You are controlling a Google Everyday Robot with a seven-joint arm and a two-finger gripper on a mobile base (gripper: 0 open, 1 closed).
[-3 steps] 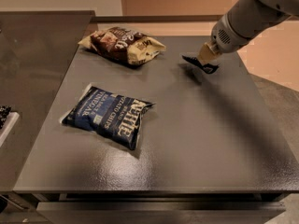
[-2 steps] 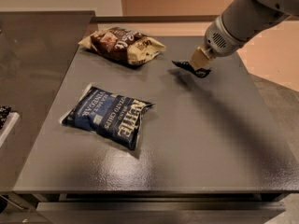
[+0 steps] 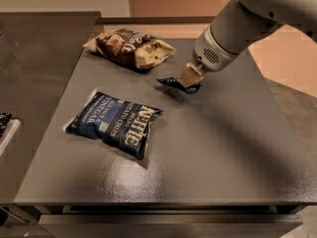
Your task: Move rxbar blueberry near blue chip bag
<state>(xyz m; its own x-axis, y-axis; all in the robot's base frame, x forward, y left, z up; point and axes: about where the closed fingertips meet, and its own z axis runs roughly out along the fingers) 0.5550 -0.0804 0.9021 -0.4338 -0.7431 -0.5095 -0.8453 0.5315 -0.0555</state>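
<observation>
The blue chip bag [image 3: 115,124] lies flat on the grey table, left of centre, dark blue with white lettering. My gripper [image 3: 189,81] hangs from the arm coming in from the upper right, above the table's middle back part. It is shut on the rxbar blueberry [image 3: 174,84], a small dark navy bar that sticks out to the left of the fingers, held just above the table. The bar is to the upper right of the blue bag, a short gap away from it.
A brown and cream chip bag [image 3: 131,48] lies at the back of the table [image 3: 218,152], left of the gripper. A darker counter [image 3: 34,58] adjoins on the left, with a dark and white object [image 3: 6,128] at its left edge.
The gripper has carried the bar to the left and toward the front, from the table's back right toward the blue bag. Both chip bags have stayed put.
</observation>
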